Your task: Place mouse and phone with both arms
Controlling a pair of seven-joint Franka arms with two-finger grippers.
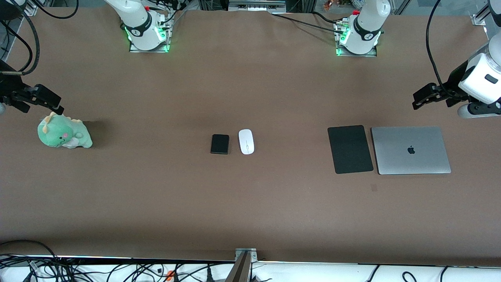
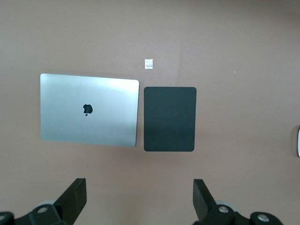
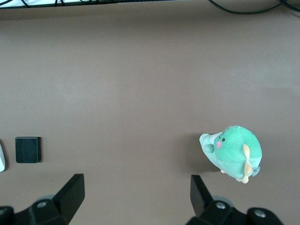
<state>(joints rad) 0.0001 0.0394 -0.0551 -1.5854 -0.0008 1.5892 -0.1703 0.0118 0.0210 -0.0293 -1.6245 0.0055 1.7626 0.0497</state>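
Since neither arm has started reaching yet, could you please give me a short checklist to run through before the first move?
1. Left gripper open, holding nothing: ok.
2. Right gripper open, holding nothing: ok.
3. Mouse and phone lie side by side, apart, mid-table: ok.
4. Nothing on top of either: ok.
5. Black mat bare, beside the closed laptop: ok.
6. Plush toy well away from the phone, toward the right arm's end: ok.

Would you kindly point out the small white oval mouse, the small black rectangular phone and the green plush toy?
small white oval mouse (image 1: 246, 141), front view, top centre.
small black rectangular phone (image 1: 220, 144), front view, middle.
green plush toy (image 1: 62, 135), front view, face.
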